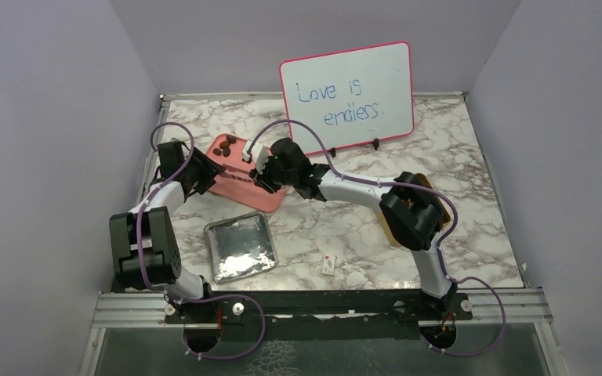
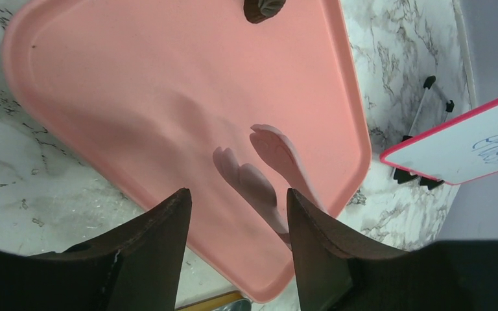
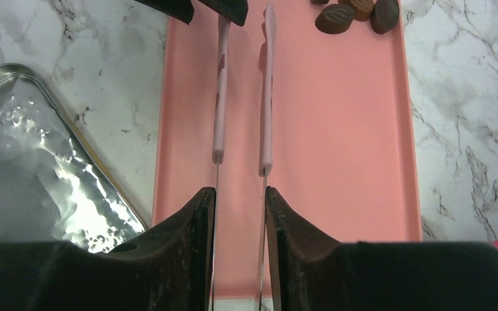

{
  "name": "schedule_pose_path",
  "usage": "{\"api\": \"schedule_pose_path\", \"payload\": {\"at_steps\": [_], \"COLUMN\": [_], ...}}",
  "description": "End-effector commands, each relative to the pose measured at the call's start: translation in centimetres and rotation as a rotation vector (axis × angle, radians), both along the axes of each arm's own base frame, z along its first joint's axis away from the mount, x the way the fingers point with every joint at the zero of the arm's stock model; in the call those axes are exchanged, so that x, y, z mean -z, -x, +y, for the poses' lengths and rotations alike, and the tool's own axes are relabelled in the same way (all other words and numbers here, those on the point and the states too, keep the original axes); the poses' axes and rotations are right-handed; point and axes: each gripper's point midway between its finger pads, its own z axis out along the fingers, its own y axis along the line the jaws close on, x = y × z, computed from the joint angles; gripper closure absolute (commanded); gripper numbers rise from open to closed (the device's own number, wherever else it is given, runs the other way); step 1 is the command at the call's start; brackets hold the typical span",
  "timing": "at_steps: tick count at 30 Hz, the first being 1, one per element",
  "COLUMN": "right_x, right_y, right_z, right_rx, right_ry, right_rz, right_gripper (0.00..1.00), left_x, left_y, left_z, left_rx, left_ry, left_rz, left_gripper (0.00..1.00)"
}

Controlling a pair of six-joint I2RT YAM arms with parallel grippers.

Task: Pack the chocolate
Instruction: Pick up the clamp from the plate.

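The right tool (image 3: 240, 197) grasps pink-tipped tongs (image 3: 219, 97) over the pink tray (image 3: 343, 162), the left tool (image 2: 238, 201) released beside them, so pick-up looks underway, needing the tips advanced to the chocolate (image 3: 335, 18) at its far end.

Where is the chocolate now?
In the top view, the chocolate lies at the far end of the pink tray, left of centre, left of the whiteboard.

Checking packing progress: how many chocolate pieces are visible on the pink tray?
4, clustered in one corner of the pink tray: a leaf-shaped dark piece, a lighter brown one, a dark one by the rim, one cropped at the frame edge. Others may be hidden.
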Motion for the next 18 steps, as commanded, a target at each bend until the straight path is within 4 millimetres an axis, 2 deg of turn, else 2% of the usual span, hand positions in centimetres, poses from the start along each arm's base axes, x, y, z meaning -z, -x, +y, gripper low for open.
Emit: {"api": "schedule_pose_path", "payload": {"at_steps": [1, 3, 8, 11, 14, 16, 18], "right_x": [-2.9, -3.0, -3.0, -2.8, -2.7, -2.5, -2.4], "right_y": [-0.5, -0.2, -0.6, -1.3, -2.6, -3.4, -4.1], "right_z": [0.2, 0.3, 0.4, 0.9, 0.9, 1.3, 1.8], "right_rx": [0.016, 0.015, 0.064, 0.103, 0.172, 0.201, 0.209], "right_ry": [-0.046, -0.06, -0.062, -0.067, -0.058, -0.05, -0.044], "right_rz": [-0.005, 0.012, 0.054, 0.083, 0.097, 0.092, 0.085], "right_gripper": [0.65, 0.65, 0.64, 0.65, 0.65, 0.65, 0.65], "left_x": [-0.4, -1.8, -8.3, -11.3, -12.6, -12.8, -12.7], "left_y": [0.5, 0.5, 1.1, 1.8, 2.8, 3.6, 4.6], "left_z": [0.0, 0.0, 0.5, 0.5, -0.1, -0.8, -1.3], "left_rx": [0.012, 0.02, -0.011, -0.015, 0.009, 0.039, 0.063], "left_ry": [-0.036, -0.044, -0.1, -0.131, -0.125, -0.114, -0.109], "left_rz": [0.006, -0.011, -0.181, -0.26, -0.31, -0.332, -0.352], "left_gripper": [0.43, 0.39, 0.29, 0.23, 0.16, 0.04, 0.01]}}
